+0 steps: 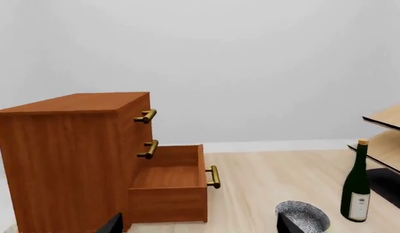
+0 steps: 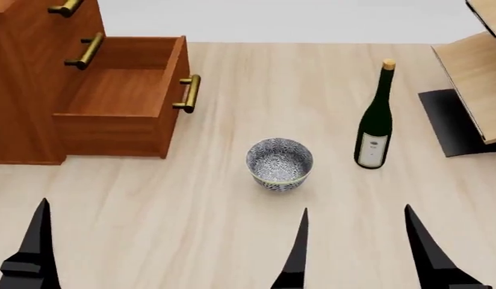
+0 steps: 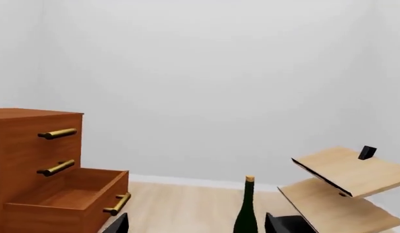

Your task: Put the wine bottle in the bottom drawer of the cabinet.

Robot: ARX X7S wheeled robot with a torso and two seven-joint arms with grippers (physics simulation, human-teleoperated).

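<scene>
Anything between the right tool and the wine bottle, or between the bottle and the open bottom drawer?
Nothing visible blocks the right tool from the wine bottle; bare floor lies between them. Toward the bottom drawer, the patterned bowl sits on the floor nearer the robot than the straight line, so it is likely clear. The drawer is open and looks empty.

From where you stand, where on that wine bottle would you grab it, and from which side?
A judgement: grip the bottle around its straight body, just above the white label, coming level from the near side with the right gripper, which is open and nearest. The bottle stands upright and alone; the bowl sits apart to its left. The neck is slimmer and high up, likelier to tip.
</scene>
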